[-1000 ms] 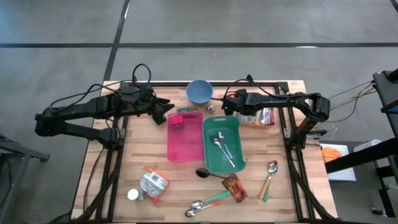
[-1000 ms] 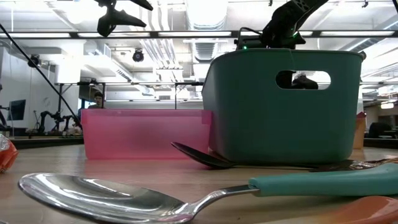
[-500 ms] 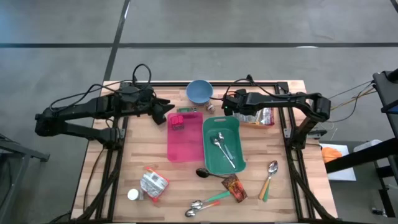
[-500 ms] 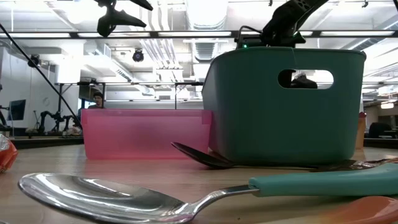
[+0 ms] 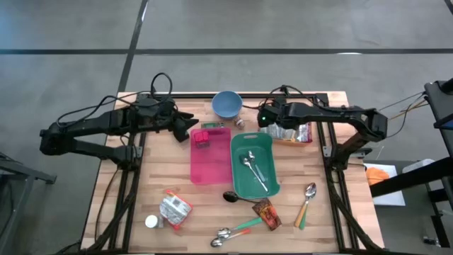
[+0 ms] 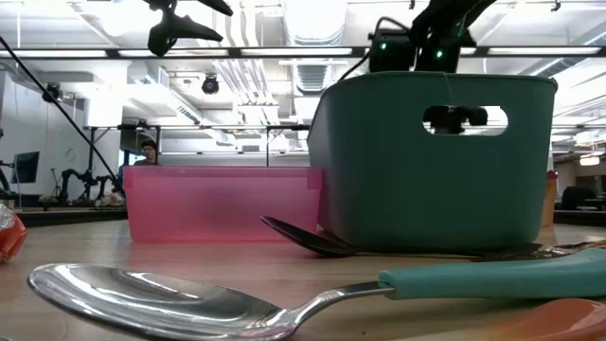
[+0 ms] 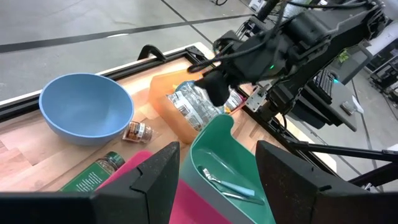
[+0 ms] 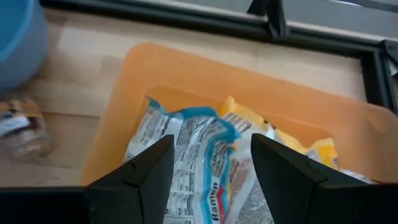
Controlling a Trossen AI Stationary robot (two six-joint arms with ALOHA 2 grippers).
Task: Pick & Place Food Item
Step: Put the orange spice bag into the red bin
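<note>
1. Wooden tabletop [image 5: 212,195] fills the frame's centre.
2. Right tool [image 8: 205,186], fingers parted and empty, hovers over the ramen packet [image 8: 186,155] in the orange bin [image 8: 124,106], upper right.
3. Light, crinkly, slippery: I'd pinch its edge.
4. Left tool [image 7: 214,177] waits open, upper left.

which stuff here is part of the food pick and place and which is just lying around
In the job:
- right gripper, open above the orange bin
- ramen packet lying in that bin

Lying about:
- blue bowl
- pink bin
- green bin holding cutlery
- loose spoons
- left gripper, open, waiting beside the pink bin
</note>
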